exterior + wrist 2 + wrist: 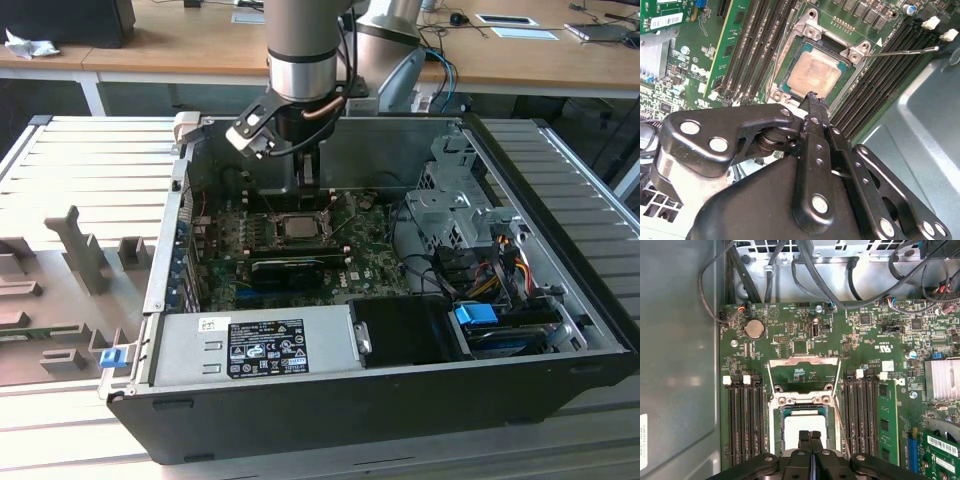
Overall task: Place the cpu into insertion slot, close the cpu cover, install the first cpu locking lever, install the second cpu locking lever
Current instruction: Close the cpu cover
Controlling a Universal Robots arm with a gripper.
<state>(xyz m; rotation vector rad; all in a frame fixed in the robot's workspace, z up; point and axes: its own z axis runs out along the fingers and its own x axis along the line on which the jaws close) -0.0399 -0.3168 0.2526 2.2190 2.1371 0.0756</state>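
Black claw (812,96), fingers pressed together, poises over the square silver-grey cpu (298,226) seated in its silvery-framed insertion slot (774,432), centre of the exterior view; thin cpu cover (802,371) stands open.

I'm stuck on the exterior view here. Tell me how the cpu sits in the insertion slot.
Observer: In the second wrist view the cpu lies flat inside the insertion slot, metal top up.
Operator: Now report the cpu cover.
Observer: In the first wrist view the cpu cover is swung open, with the green board showing through its window.
Operator: Give me the gripper.
Observer: In both wrist views the gripper has its fingers shut, with the tips at the cpu's edge.
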